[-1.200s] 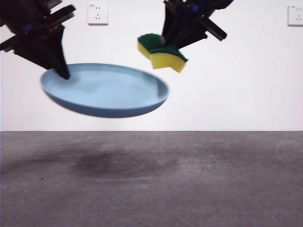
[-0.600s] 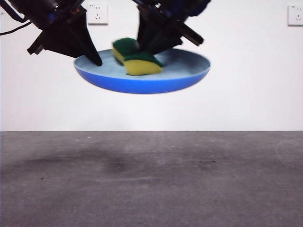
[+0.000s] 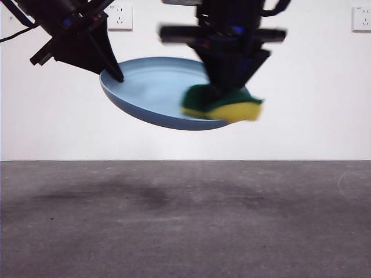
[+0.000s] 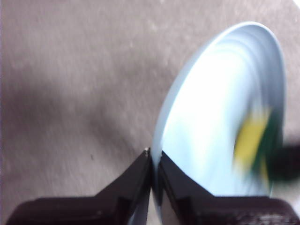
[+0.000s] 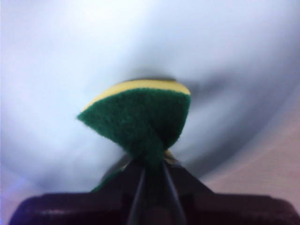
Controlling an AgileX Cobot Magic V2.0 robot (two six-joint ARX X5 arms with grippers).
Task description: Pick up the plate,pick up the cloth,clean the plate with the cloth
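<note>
The left claw [image 4: 153, 161] pinches the plate's [image 3: 153, 92] rim, holding it tilted, high above the desk [image 3: 185, 226]. The right claw [image 5: 151, 173] clamps the sponge [image 3: 223, 104] — pressed yellow-side down inside the plate.

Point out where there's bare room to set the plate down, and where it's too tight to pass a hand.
The grey table shows bare from edge to edge in the front view, including under the plate. It is crowded up in the air: the left gripper clamps the plate's rim, and the right gripper holds the sponge against the plate's far side.
</note>
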